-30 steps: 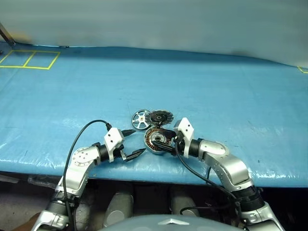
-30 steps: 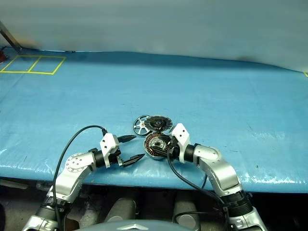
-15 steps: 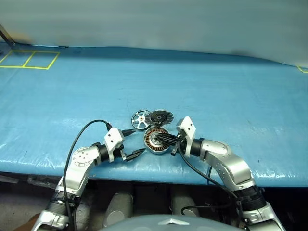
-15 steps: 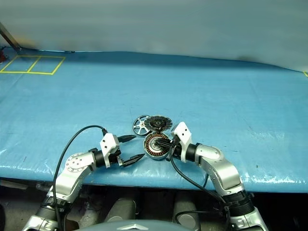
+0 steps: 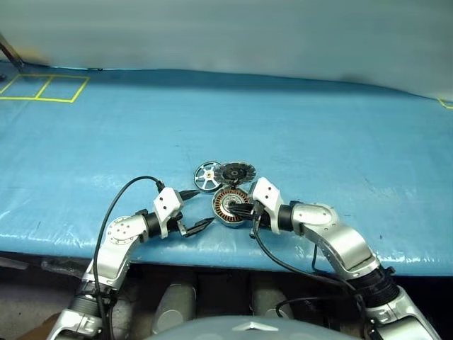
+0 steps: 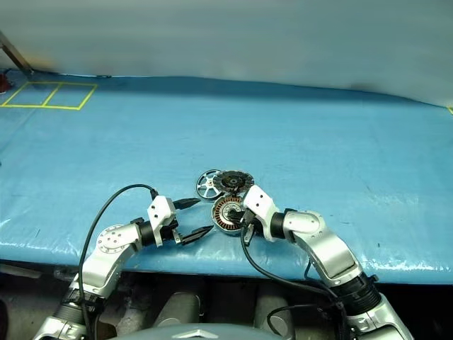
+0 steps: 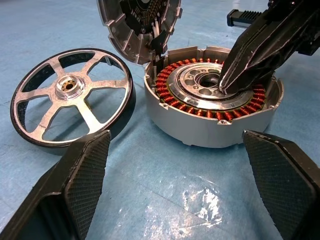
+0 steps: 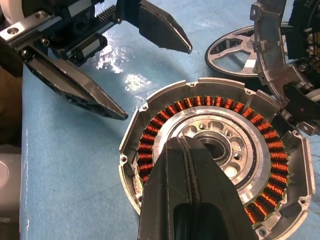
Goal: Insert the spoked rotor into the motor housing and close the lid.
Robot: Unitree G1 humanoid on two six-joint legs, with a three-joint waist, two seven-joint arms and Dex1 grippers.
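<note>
**Closed right gripper rests on the motor centre, rotor not yet inserted**

The blue table cover (image 5: 318, 127) carries all three parts close together near its front edge. The motor housing (image 7: 212, 107) lies flat just in front of the other two, with its open face up, so its axis stands upright and its ring of copper coils (image 8: 150, 145) is fully exposed. The hinged lid (image 7: 139, 22) stands tilted at the far rim of the housing, open. The spoked rotor (image 7: 70, 95) lies tilted just beside the housing, toward the robot's left, and touches nothing that holds it.

The right gripper (image 8: 192, 155) is clenched on nothing, its tips resting at the central hub of the housing. The left gripper (image 5: 192, 210) is released, its fingers (image 7: 82, 170) spread wide, near the housing and facing it.

In my judgement the main risk is here: the closed tips press off-centre (or on the coils) and the housing slides on the smooth cover, or the wire is scratched. A push could also knock the tilted lid down before the rotor is inside.
</note>
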